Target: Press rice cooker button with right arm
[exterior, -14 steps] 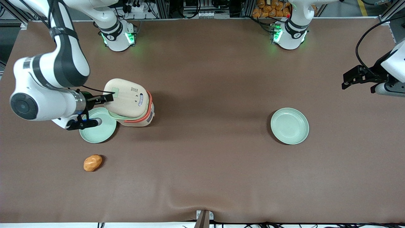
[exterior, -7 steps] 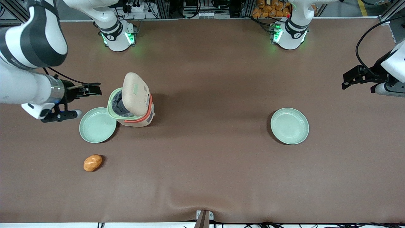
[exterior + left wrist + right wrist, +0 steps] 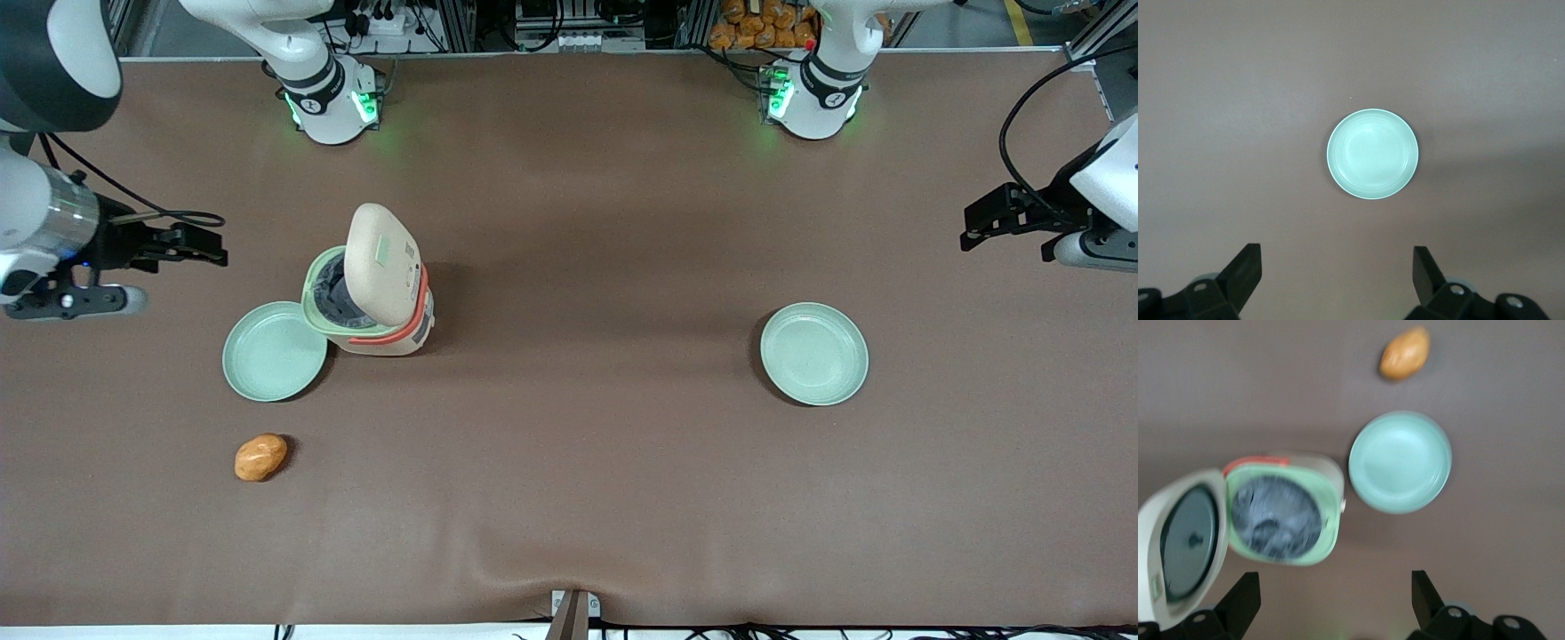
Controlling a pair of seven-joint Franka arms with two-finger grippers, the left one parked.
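The rice cooker (image 3: 384, 331) stands with its cream lid (image 3: 380, 276) swung up, showing the pale green rim and dark pot (image 3: 1275, 517). The small pale green button (image 3: 385, 250) shows on the raised lid's outer face. My right arm (image 3: 40, 227) has its gripper (image 3: 213, 246) toward the working arm's end of the table, well apart from the cooker and above the table. It is open, with its fingers (image 3: 1239, 600) wide apart over bare table and nothing between them.
A green plate (image 3: 274, 351) lies against the cooker, nearer the gripper. An orange-brown lump (image 3: 260, 457) lies nearer the front camera than that plate. A second green plate (image 3: 813, 353) sits toward the parked arm's end.
One second ago the gripper was at the lid's button with the lid lifting. The lid has since swung fully up, and the gripper has drawn away toward the working arm's end.
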